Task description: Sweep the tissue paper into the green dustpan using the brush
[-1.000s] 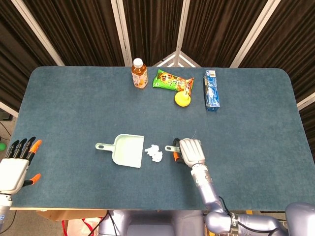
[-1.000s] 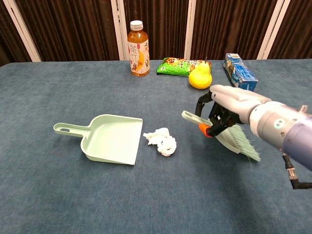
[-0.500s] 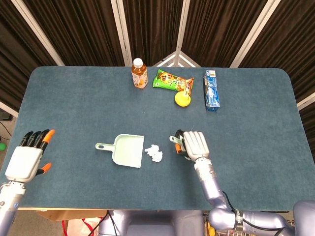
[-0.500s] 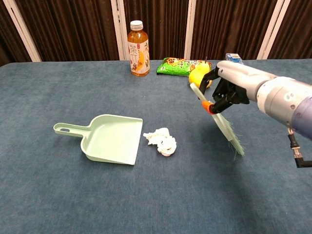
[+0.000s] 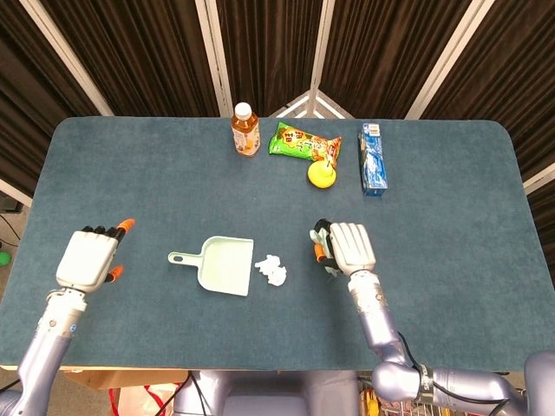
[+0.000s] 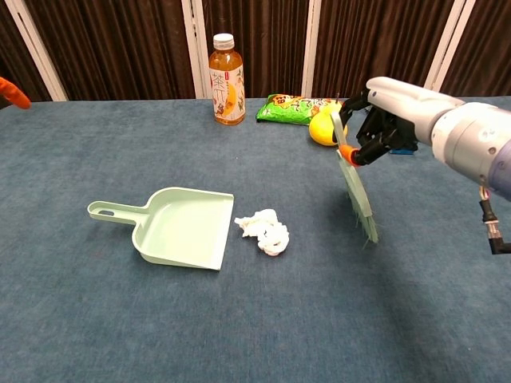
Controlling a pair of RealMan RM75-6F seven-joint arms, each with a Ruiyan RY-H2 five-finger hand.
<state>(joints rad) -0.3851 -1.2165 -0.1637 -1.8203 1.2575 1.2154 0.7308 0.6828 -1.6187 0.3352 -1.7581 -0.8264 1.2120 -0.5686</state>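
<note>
The green dustpan (image 5: 223, 264) (image 6: 182, 227) lies on the table, handle to the left, mouth to the right. A crumpled white tissue (image 5: 273, 269) (image 6: 266, 232) lies just off its mouth. My right hand (image 5: 349, 247) (image 6: 391, 120) grips the pale green brush (image 6: 357, 194) by its handle. It hangs above the cloth to the right of the tissue, bristles pointing down. In the head view the hand hides most of the brush (image 5: 322, 250). My left hand (image 5: 89, 256) hovers open over the table's left part, apart from the dustpan handle; only an orange fingertip (image 6: 14, 92) shows in the chest view.
Along the far side stand a tea bottle (image 5: 245, 130) (image 6: 227, 79), a green snack bag (image 5: 303, 146) (image 6: 299, 108), a yellow lemon-like fruit (image 5: 321, 173) (image 6: 327, 131) and a blue box (image 5: 373, 158) (image 6: 392, 117). The blue tablecloth (image 5: 434, 251) covers the whole table.
My right hand has lifted the brush and swung it upright, bristles down, moving away from me. My left hand has come in from the table's left edge toward the dustpan.
</note>
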